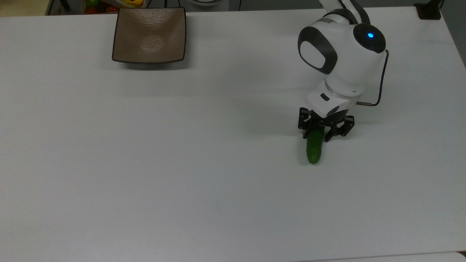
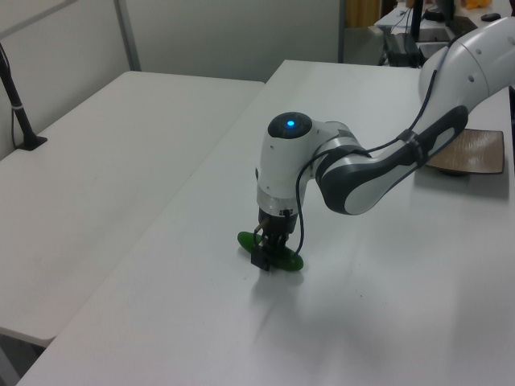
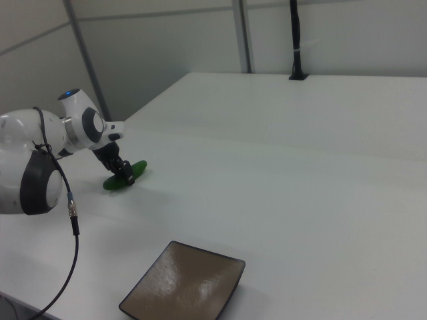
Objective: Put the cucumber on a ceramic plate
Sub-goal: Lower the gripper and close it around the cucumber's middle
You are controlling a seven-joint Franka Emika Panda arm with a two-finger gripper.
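**Straddling the cucumber on the white table**

Sitting low over the small, dark green, smooth cucumber (image 1: 314, 149), the black two-finger gripper (image 1: 323, 135) has a finger on each side of it, around the middle. In the top view the fingers look spread a bit wider than the cucumber, so I'd call them part open and around it, not clamped. Can't say for sure whether the pads touch the skin. In the left view the gripper (image 2: 266, 256) reaches all the way to the tabletop, with the cucumber (image 2: 283, 258) poking out on both sides of it.

The cucumber lies flat on the plain white table (image 1: 182, 163), toward the top view's right, with its free end pointing at the top view's bottom edge. The square, glossy brown-taupe ceramic plate (image 1: 149, 34) with the thin dark rim sits well apart from it, near the top view's upper left, bare. In the right view the plate (image 3: 186, 285) is close to the camera and the cucumber (image 3: 124, 177) is further back, toward the right view's left.

A blue light (image 1: 370, 35) glows on the white arm (image 1: 338, 62). No readable writing or brand marks anywhere.
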